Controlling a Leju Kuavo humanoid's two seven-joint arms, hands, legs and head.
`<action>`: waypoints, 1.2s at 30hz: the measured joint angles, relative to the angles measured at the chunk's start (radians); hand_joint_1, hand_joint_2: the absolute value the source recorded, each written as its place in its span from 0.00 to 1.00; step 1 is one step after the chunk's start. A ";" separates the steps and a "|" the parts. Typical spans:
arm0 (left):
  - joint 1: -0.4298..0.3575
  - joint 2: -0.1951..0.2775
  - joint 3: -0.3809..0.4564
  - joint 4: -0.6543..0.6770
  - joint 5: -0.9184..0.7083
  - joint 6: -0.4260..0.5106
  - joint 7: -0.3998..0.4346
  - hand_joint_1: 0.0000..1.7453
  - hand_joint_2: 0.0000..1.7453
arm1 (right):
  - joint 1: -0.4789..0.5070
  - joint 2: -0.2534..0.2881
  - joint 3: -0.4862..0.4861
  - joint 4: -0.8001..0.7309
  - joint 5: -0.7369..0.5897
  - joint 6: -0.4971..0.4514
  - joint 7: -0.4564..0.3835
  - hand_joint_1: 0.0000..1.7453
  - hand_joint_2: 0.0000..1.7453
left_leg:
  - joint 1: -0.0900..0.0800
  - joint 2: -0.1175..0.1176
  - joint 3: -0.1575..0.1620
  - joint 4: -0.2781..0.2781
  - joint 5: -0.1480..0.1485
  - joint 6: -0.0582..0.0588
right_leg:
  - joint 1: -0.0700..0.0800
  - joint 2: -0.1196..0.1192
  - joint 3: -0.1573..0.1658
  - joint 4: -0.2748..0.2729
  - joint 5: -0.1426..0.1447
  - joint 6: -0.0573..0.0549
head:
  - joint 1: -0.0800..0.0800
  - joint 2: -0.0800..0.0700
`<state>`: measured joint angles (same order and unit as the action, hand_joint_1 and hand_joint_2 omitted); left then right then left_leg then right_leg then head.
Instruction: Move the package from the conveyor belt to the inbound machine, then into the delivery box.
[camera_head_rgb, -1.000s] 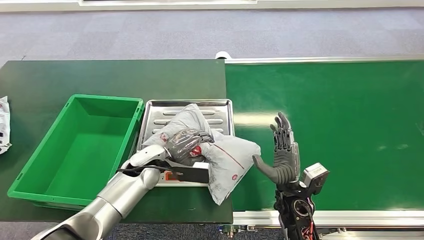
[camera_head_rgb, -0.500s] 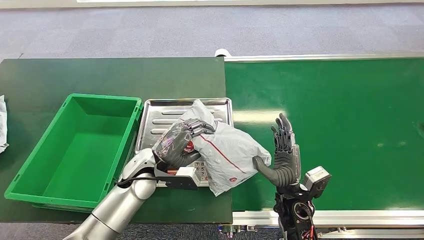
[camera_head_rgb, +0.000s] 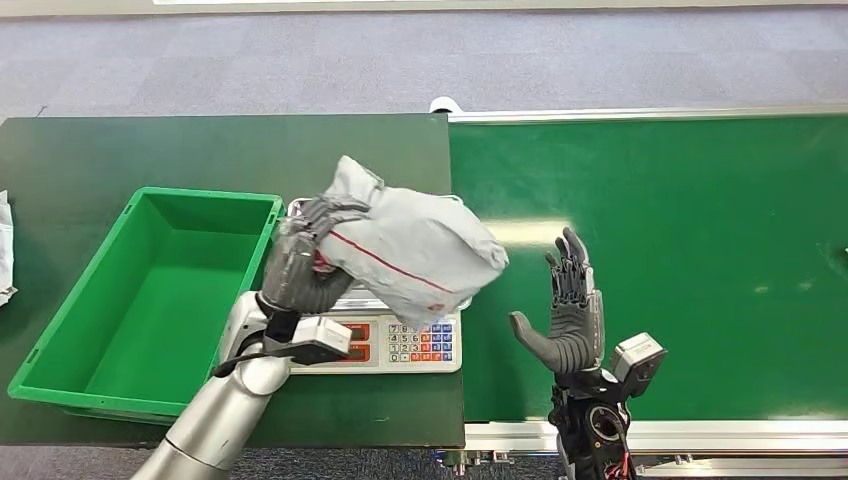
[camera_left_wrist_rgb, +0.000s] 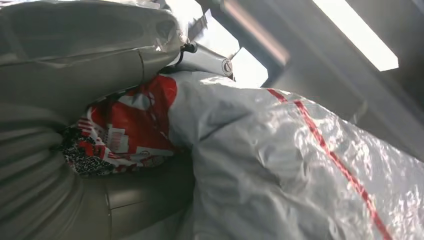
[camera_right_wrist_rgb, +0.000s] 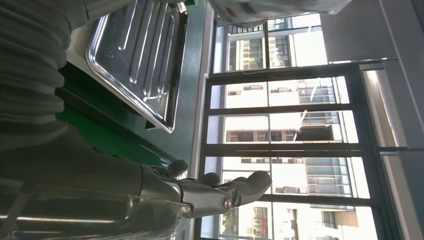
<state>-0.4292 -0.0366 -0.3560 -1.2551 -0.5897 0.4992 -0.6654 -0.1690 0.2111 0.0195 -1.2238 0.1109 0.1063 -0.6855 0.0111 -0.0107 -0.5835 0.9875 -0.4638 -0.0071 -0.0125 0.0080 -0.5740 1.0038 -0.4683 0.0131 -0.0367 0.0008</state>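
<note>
Pkg (camera_head_rgb: 415, 250) is up in the air, held by L hand (camera_head_rgb: 300, 262) above the scale (camera_head_rgb: 400, 342), clear of its steel pan. It sits at roughly 12 o'clock from the scale keypad, w/ the bin (camera_head_rgb: 150, 290) at 9 o'clock of it and the belt (camera_head_rgb: 680, 250) at 3 o'clock.

L hand: fingers wrapped tight round the bag's bunched end nr the red print; in the wrist view the thumb (camera_left_wrist_rgb: 75, 60) presses over the red label and the poly film (camera_left_wrist_rgb: 300, 165) bulges away from the grip. So it has hold of one end only, the rest hangs out sideways unsupported.

R hand (camera_head_rgb: 570, 310): fingers spread and upright over the belt edge, holding nothing, at abt 4 o'clock of the pkg, not touching it.

Handling, my read: soft grey poly mailer, prob. clothing or sim. inside, light. Film is glossy and crinkled, so slippery; contents can shift and the bag sags. Not fragile. Best hold is where it's already taken, a gathered fistful of film plus contents at the end; a flat pinch on smooth film would likely slide. Swing towards the bin at 9 o'clock should be slow-ish so the free end doesn't flop onto the bin rim.
</note>
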 joint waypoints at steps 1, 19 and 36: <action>0.003 0.001 0.020 -0.012 -0.048 0.056 0.019 1.00 1.00 | 0.001 0.000 0.000 0.000 -0.002 -0.003 0.000 0.00 1.00 | 0.000 0.000 0.000 0.000 0.000 0.000 | 0.000 0.000 0.000 0.000 0.000 0.000 | 0.000 0.000; 0.048 -0.063 0.764 -0.086 -0.476 0.192 0.048 1.00 1.00 | 0.019 -0.001 0.001 0.000 -0.012 -0.025 -0.003 0.00 1.00 | 0.001 0.002 -0.002 0.000 0.000 0.000 | 0.001 0.002 -0.002 0.000 0.000 0.000 | 0.000 0.000; 0.063 0.019 0.916 0.110 -0.480 0.082 0.493 0.00 1.00 | 0.015 -0.001 0.001 0.000 -0.013 -0.032 -0.004 0.00 1.00 | 0.000 -0.002 -0.002 0.000 0.000 0.000 | 0.000 -0.001 -0.002 0.000 -0.001 0.000 | 0.000 0.000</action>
<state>-0.3667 -0.0181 0.5596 -1.1450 -1.0694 0.5810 -0.1724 -0.1537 0.2102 0.0209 -1.2234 0.0981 0.0739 -0.6898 0.0113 -0.0123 -0.5854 0.9872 -0.4636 -0.0073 -0.0124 0.0066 -0.5758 1.0039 -0.4690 0.0129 -0.0367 0.0007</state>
